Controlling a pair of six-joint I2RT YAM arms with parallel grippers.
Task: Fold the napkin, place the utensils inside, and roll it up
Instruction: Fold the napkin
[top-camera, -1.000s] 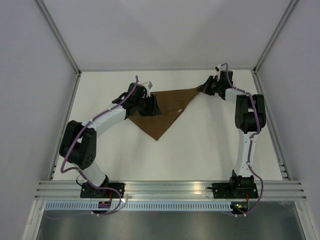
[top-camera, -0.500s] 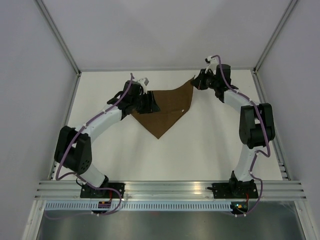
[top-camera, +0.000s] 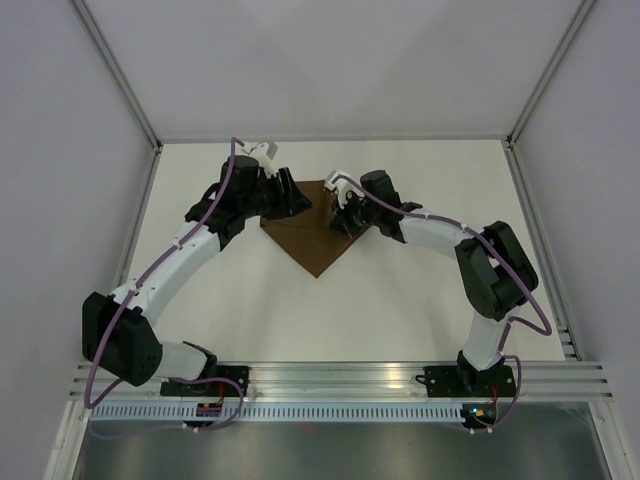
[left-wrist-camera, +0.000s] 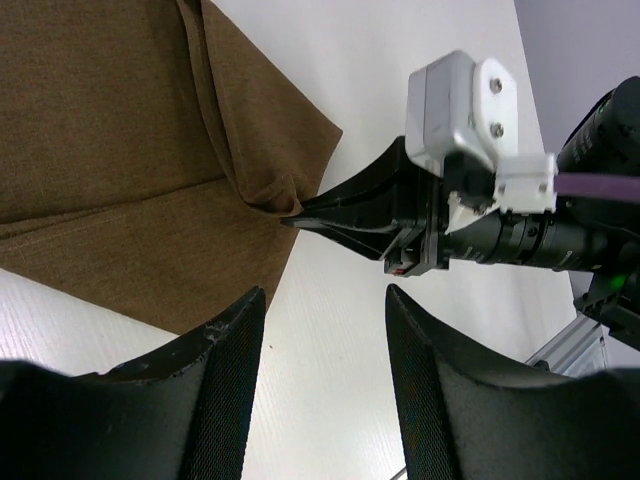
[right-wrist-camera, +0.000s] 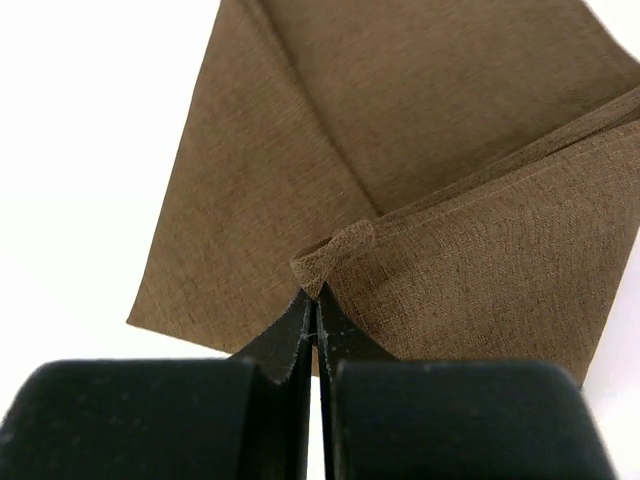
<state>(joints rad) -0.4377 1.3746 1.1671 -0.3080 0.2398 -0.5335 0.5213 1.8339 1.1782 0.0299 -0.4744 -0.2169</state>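
Note:
The dark brown napkin (top-camera: 312, 235) lies at the far middle of the table, partly folded over itself. My right gripper (top-camera: 342, 212) is shut on a corner of the napkin (right-wrist-camera: 330, 262) and holds it over the cloth's middle. My left gripper (top-camera: 300, 197) is open and empty at the napkin's far left edge. In the left wrist view its fingers (left-wrist-camera: 225, 360) frame bare table, with the napkin (left-wrist-camera: 120, 180) beyond and the right gripper (left-wrist-camera: 345, 205) pinching the cloth's corner. No utensil is in view.
The white table (top-camera: 420, 290) is walled by white panels with metal posts. An aluminium rail (top-camera: 340, 378) runs along the near edge where both arm bases are bolted.
My right gripper has carried the napkin's far right corner leftward over the cloth, folding it. My left gripper has shifted up and back along the left edge.

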